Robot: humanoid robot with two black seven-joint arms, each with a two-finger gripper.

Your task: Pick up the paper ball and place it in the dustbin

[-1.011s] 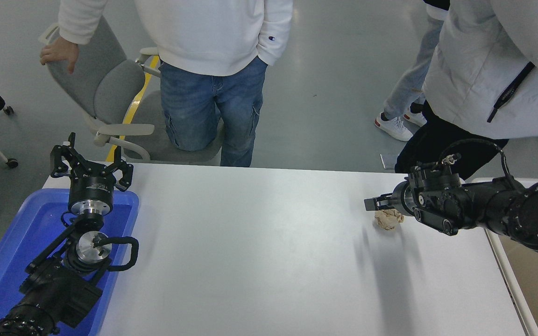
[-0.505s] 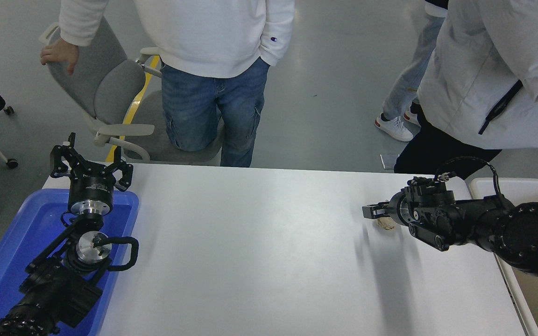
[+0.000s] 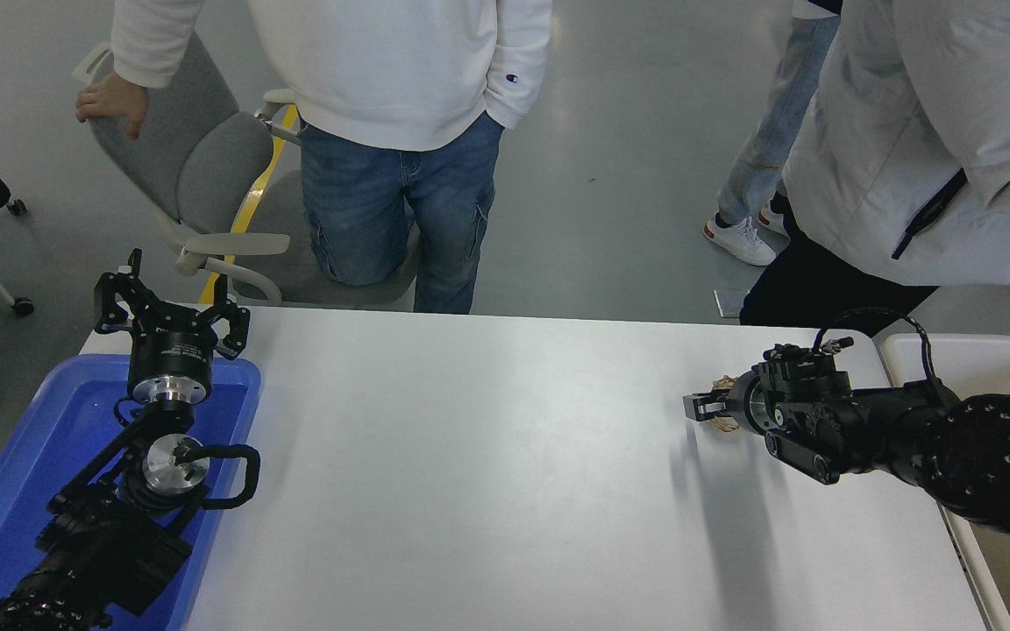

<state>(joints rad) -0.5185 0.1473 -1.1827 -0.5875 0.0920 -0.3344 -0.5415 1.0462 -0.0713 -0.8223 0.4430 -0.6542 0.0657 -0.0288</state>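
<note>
The paper ball (image 3: 722,384) is a small tan crumpled wad at the table's right side, mostly covered by my right gripper (image 3: 700,407). Only slivers of the ball show above and below the gripper's body, and I cannot see whether the gripper holds it. The right arm reaches in from the right edge, pointing left. The dustbin (image 3: 952,348) stands off the table's right edge, with a pale rim and a beige inside, partly hidden behind the arm. My left gripper (image 3: 170,302) is parked open at the lower left, over the blue tray.
A blue plastic tray (image 3: 23,456) sits at the table's left edge under the left arm. Three people stand at the far side: one in a white sweatshirt (image 3: 400,61) beside a grey chair (image 3: 189,158), one in a pale jacket (image 3: 917,140) close to the right arm, one in jeans further back.
My right gripper has come down and back over the paper ball, which lay in plain view below it a second ago and is now mostly covered. The left arm has not moved.
</note>
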